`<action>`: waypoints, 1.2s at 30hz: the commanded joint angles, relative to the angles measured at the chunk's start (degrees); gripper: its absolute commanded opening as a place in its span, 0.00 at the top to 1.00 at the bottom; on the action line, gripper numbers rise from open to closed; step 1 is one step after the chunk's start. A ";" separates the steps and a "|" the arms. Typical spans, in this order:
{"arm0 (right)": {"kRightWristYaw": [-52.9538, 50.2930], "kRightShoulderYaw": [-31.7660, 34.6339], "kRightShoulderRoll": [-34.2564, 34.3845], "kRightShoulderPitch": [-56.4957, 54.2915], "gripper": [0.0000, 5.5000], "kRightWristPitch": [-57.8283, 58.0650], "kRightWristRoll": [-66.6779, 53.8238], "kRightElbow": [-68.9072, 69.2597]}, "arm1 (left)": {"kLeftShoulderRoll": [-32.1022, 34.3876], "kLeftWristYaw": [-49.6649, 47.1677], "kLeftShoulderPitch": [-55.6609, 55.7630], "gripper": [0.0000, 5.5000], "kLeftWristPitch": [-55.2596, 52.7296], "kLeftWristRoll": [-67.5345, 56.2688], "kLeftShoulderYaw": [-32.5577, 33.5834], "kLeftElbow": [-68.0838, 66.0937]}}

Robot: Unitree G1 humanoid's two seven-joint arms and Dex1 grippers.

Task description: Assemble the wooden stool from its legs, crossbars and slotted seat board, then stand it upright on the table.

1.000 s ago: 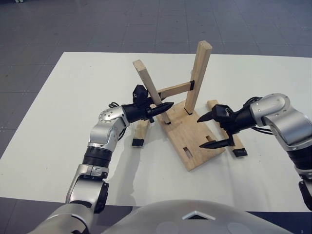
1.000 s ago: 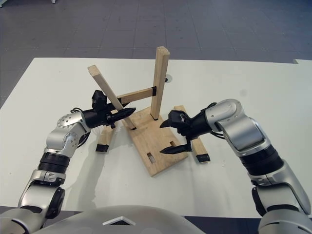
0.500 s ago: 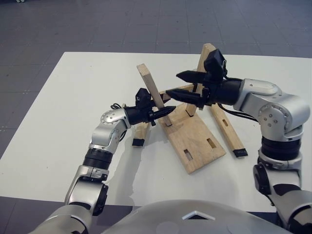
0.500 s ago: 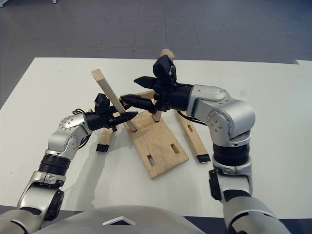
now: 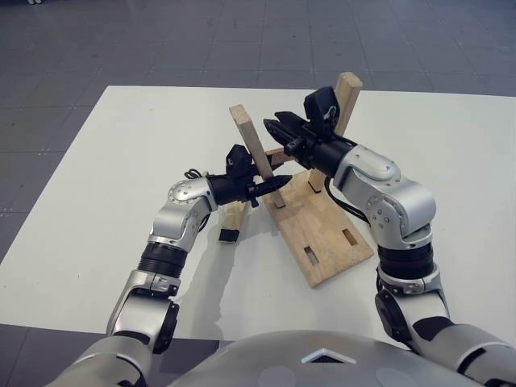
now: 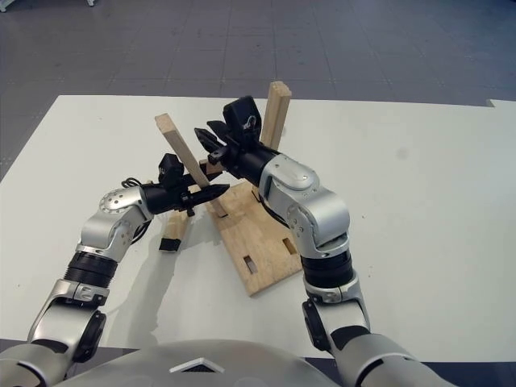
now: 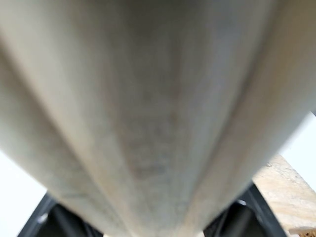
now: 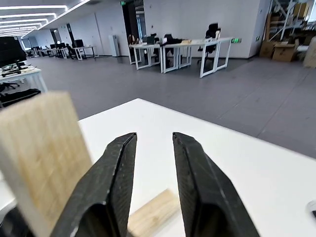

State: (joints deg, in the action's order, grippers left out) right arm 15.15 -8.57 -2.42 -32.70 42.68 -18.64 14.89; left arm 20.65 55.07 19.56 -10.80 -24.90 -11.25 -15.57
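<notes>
Right gripper [image 8: 154, 137] swung to the tilted leg [image 5: 246, 133] slotted in seat board [image 5: 322, 234].

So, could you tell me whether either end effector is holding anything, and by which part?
The left end effector grips the tilted stool leg on its lower half, near the seat board. The right end effector is closing, holding nothing.
</notes>
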 commanded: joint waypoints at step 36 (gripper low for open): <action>-10.16 24.83 -18.33 -16.97 0.75 2.46 -5.22 -7.93 | 2.35 3.48 -0.13 0.63 0.74 7.66 -6.93 -8.13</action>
State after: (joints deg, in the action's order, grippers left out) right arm 5.30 18.45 -17.83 -53.18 48.64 -28.92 11.50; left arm 20.80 57.35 22.27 -7.45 -24.66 -13.94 -19.42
